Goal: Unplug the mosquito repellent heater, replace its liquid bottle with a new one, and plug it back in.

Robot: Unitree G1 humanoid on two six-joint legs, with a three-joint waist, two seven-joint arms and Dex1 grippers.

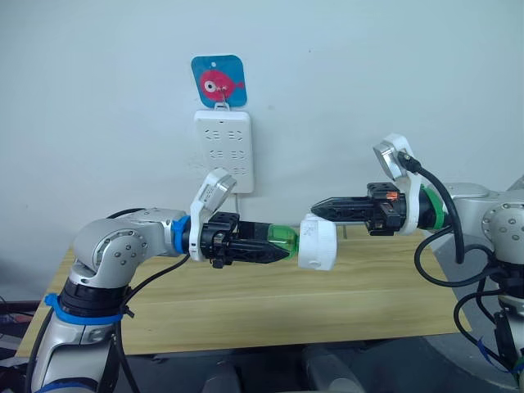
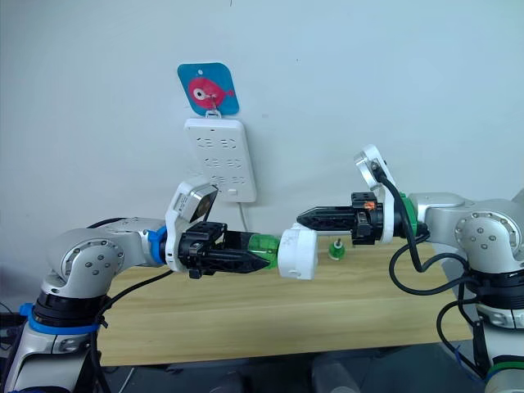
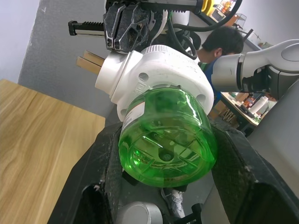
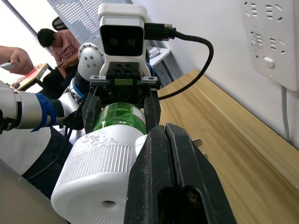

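The white mosquito repellent heater (image 1: 318,243) hangs in mid-air over the table, with a green liquid bottle (image 1: 282,240) joined to its left side. My left gripper (image 1: 278,250) is shut on the green bottle (image 3: 168,135), one finger on each side. My right gripper (image 1: 318,206) comes in from the right and is shut on nothing, its fingers against the heater's upper back, by its metal prongs (image 3: 91,60). A second small green bottle (image 2: 336,249) stands on the table by the wall, behind the heater.
A white multi-socket power strip (image 1: 223,151) hangs on the wall under a blue fish hook (image 1: 219,82), its cord dropping behind the wooden table (image 1: 246,303). A person (image 4: 58,44) sits in the background of the wrist views.
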